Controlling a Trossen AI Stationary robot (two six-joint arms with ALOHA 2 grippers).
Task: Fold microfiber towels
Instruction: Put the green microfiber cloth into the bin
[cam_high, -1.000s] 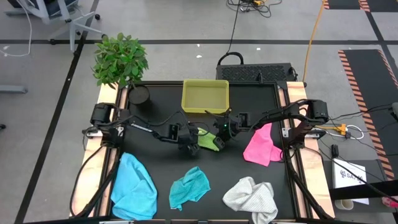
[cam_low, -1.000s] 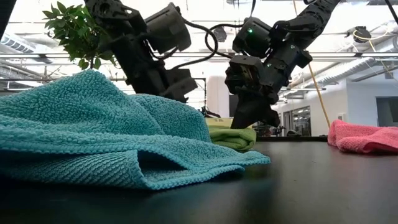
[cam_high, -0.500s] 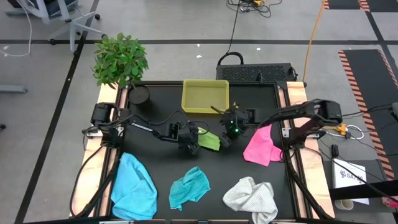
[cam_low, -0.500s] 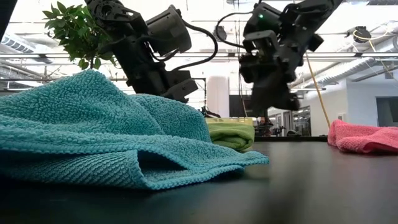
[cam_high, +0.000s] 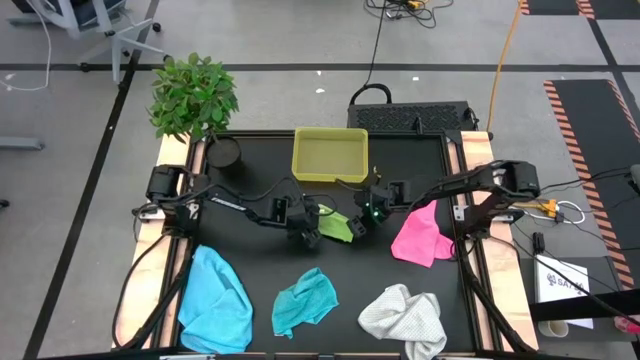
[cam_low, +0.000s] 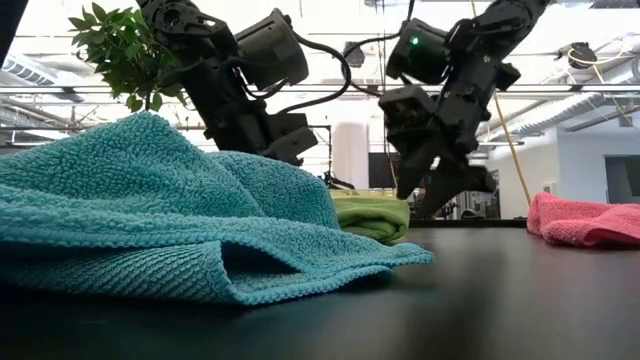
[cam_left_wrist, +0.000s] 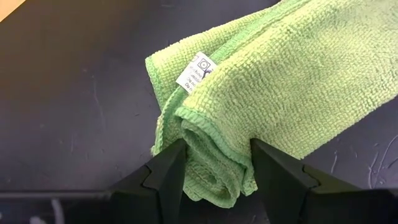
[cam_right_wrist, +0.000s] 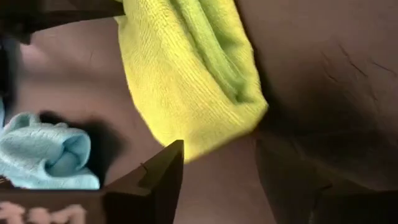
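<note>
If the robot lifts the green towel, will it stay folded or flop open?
Probably flop. The green towel is soft, loopy cloth, and its layers bulge between the left gripper fingers. It looks light, so it should lift easily. The right gripper hangs open above the table, not holding it.

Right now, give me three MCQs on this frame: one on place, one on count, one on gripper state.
1. Where is the lime towel?
A. In the tray
B. On the table between the two grippers
C. Under the plant

2. How many towels are on the table?
A. Three
B. Four
C. Five

3. What is the left gripper doing?
A. Closed on the lime towel's folded edge
B. Open above the pink towel
C. Holding the tray

Key:
1 B: the lime towel lies on the black top in front of the tray, with the right gripper open just off it.
2 C: lime, pink, blue, teal, white.
3 A: in the left wrist view the fingers flank and pinch the fold.
</note>
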